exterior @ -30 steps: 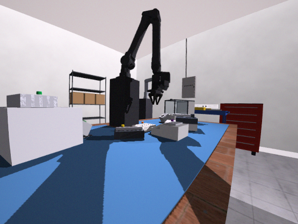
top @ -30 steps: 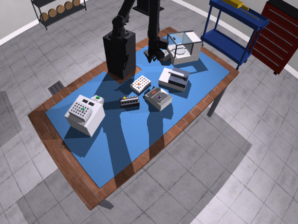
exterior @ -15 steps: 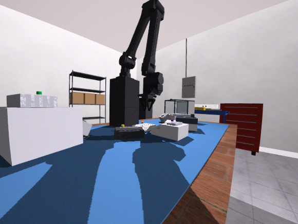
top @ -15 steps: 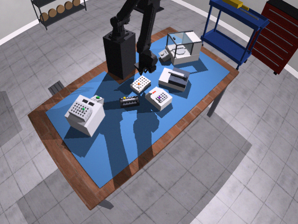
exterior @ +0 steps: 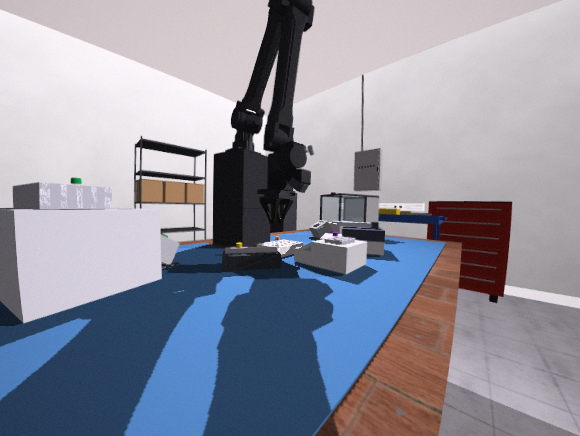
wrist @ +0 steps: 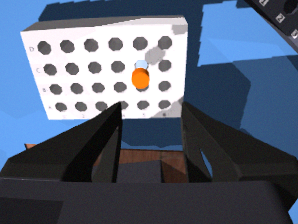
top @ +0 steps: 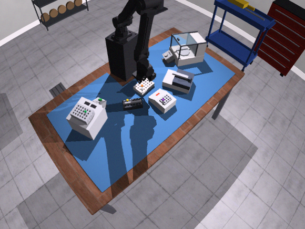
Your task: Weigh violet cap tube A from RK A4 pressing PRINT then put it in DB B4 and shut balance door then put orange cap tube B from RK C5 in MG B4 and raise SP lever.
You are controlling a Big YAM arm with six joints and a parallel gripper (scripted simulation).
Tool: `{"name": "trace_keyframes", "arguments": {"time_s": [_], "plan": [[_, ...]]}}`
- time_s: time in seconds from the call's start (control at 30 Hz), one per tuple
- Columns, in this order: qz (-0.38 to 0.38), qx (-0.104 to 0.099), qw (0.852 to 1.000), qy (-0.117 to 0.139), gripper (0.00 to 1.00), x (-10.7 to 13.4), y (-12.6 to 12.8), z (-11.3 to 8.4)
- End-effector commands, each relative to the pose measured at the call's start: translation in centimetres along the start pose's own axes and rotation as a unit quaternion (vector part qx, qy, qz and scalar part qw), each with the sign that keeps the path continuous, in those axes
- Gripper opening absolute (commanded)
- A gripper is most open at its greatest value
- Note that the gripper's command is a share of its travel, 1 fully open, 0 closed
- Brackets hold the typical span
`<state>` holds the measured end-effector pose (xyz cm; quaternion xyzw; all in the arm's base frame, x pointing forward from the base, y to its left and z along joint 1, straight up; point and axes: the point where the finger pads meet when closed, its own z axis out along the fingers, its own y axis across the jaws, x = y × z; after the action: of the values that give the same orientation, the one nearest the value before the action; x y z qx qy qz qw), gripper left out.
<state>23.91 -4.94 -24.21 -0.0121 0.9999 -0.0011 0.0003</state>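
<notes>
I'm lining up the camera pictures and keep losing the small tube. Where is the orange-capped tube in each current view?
Top: the orange-capped tube is just above centre, slightly left.
Exterior: near the middle, slightly below centre.
Wrist: upper half, just left of centre.
Shared landmark: the white tube rack holding it.
</notes>
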Motion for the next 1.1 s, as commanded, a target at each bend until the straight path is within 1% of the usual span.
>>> {"name": "trace_keyframes", "arguments": {"time_s": [0.0, 0.23, 0.27, 0.37, 0.6, 0.63, 1.07], "plan": [[-0.021, -0.002, 1.000, 0.001, 0.36, 0.30, 0.51, -0.71], [-0.015, -0.001, 1.000, 0.000, 0.36, 0.25, 0.54, -0.80], [-0.015, -0.001, 1.000, -0.003, 0.36, -0.10, 0.56, -0.80], [-0.010, -0.001, 1.000, 0.000, 0.36, 0.23, 0.73, -0.88], [-0.010, -0.001, 1.000, 0.000, 0.36, 0.25, 0.85, -0.97], [-0.010, -0.001, 1.000, 0.000, 0.36, 0.22, 0.55, -0.55], [-0.010, -0.001, 1.000, 0.000, 0.36, 0.22, 0.55, -0.55]]}}
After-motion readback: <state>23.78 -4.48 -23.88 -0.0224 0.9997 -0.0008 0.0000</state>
